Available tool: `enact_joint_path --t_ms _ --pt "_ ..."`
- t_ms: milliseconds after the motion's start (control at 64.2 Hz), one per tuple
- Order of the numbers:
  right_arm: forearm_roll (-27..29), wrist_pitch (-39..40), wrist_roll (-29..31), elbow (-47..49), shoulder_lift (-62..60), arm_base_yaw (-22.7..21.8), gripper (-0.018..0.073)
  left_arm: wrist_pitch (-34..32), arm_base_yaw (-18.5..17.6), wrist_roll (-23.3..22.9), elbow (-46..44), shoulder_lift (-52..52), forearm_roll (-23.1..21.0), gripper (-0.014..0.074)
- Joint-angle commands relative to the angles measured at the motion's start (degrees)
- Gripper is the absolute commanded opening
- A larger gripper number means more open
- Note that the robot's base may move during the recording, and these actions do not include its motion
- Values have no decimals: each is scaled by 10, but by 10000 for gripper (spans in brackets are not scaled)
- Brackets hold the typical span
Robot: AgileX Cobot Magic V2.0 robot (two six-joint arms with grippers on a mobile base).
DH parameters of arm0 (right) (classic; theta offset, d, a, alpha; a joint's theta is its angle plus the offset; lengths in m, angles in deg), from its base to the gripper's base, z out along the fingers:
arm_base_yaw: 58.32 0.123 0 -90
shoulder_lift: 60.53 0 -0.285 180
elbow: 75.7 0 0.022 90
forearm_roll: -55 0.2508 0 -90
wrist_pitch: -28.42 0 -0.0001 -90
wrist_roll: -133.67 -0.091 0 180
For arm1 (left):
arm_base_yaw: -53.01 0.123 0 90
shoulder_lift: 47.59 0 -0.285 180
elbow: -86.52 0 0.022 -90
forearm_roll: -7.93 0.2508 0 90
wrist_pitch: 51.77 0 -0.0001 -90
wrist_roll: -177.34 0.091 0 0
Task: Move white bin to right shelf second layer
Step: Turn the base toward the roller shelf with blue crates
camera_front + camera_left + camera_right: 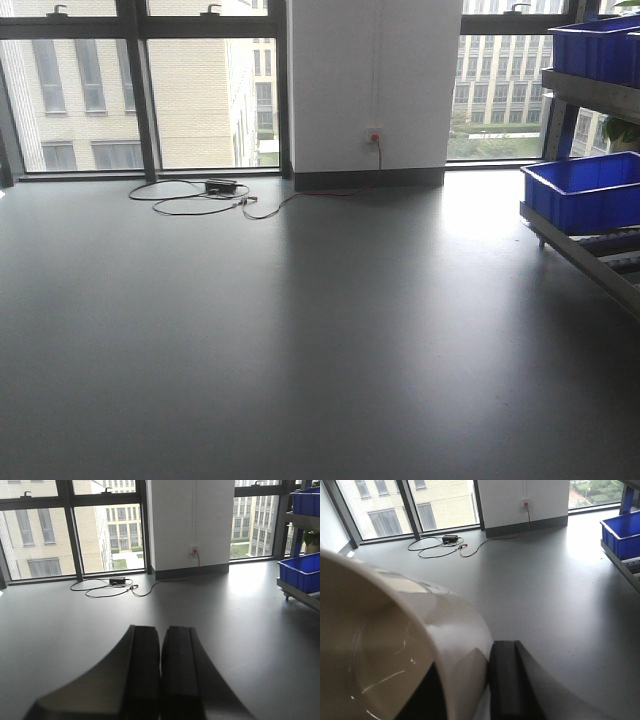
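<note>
The white bin (395, 630) fills the lower left of the right wrist view, glossy and cream-white, held above the grey floor. My right gripper (470, 655) is shut on the bin's wall, with one dark finger (505, 680) outside it and the other inside. My left gripper (161, 630) is shut with nothing between its fingers and faces the open floor. The right shelf (590, 250) stands at the right edge of the front view. Its sloping roller level carries a blue crate (585, 190). Neither gripper shows in the front view.
A second blue crate (595, 50) sits on the shelf level above. A black cable with a power brick (220, 190) lies on the floor by the windows. A white pillar (370, 85) with a socket stands at the back centre.
</note>
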Motion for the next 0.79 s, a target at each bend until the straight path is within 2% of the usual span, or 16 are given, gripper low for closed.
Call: enact_joint_path --t_ms 0,779 --pt "-6 60 1 18 7 -3 57 -48 -2 -2 21 8 -3 85" --pt "-6 61 1 18 7 -3 57 -48 -2 -2 21 8 -3 85"
